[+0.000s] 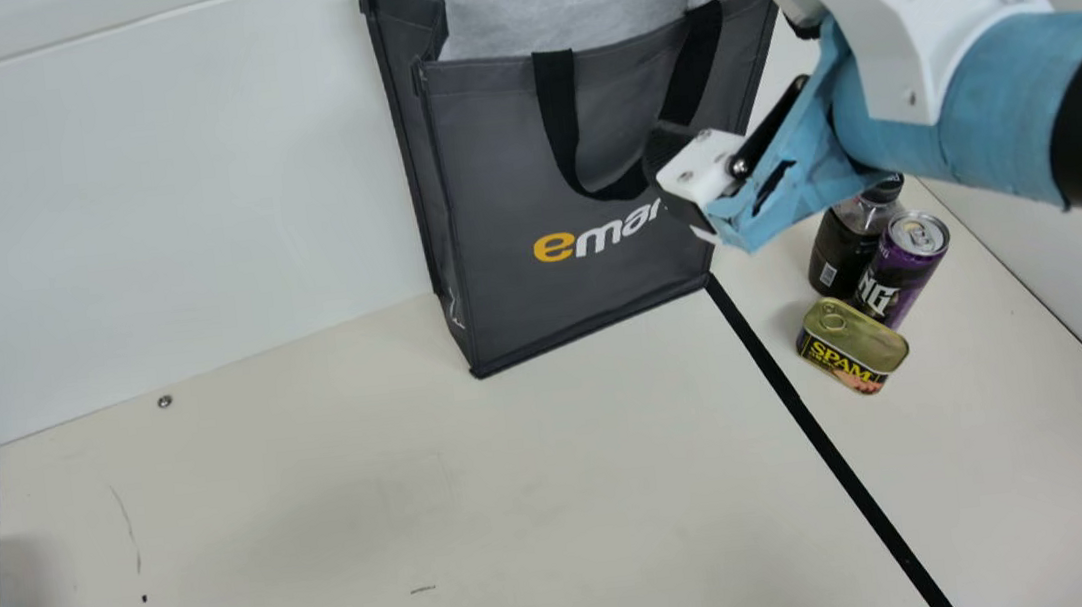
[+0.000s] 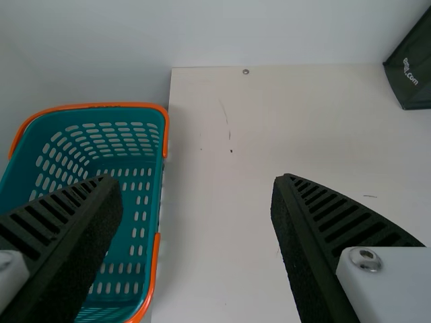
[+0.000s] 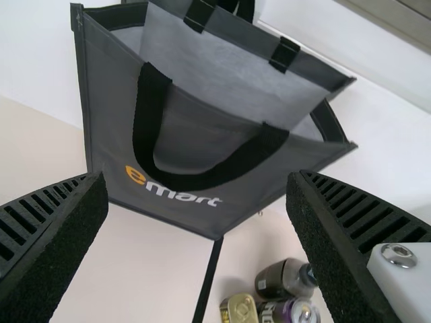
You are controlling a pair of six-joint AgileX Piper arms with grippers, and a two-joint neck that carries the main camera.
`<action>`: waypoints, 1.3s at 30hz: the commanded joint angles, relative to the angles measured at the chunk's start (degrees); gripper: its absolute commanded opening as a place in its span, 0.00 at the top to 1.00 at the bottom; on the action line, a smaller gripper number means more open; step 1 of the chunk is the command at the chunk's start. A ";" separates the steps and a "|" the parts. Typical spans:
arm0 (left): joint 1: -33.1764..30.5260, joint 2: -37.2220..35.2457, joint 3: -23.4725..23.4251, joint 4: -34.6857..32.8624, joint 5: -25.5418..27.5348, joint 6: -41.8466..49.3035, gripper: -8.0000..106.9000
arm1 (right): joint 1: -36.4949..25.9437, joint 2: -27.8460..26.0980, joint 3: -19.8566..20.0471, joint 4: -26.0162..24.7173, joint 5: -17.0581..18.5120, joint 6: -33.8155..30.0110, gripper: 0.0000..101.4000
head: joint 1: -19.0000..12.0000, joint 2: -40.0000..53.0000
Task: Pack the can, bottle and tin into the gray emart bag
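The left hand (image 2: 199, 180) and right hand (image 3: 196, 176) are spread, and because the dark plastic bottle (image 1: 836, 257), purple metal can (image 1: 911, 267) and gold rectangular tin (image 1: 854, 343) crowd together on the cream bench (image 1: 269, 493) near the gray fabric bag (image 1: 497, 167), gripping one could topple another.

The neck camera slanted down over the desk (image 1: 319, 488), left wrist's over the basket (image 2: 101, 113), right's close to the bag (image 1: 497, 167) all shared

The bag (image 1: 497, 167) reads "emart" (orange e); can (image 1: 912, 270) and tin (image 1: 852, 343) are lettered.
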 commanded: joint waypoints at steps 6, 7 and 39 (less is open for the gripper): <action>0.00 0.00 0.00 0.00 0.00 0.00 0.15 | -3.81 4.18 -4.43 5.81 -0.02 -9.11 0.10 | -1.30 -0.05; 0.00 0.00 0.00 0.00 0.00 0.00 0.15 | -4.34 4.76 -4.99 6.53 -0.02 -10.22 0.10 | -1.30 -0.05; 0.00 0.00 0.00 0.00 0.00 0.00 0.15 | -12.30 17.68 -13.38 21.17 -0.02 -38.39 0.10 | -1.30 -0.05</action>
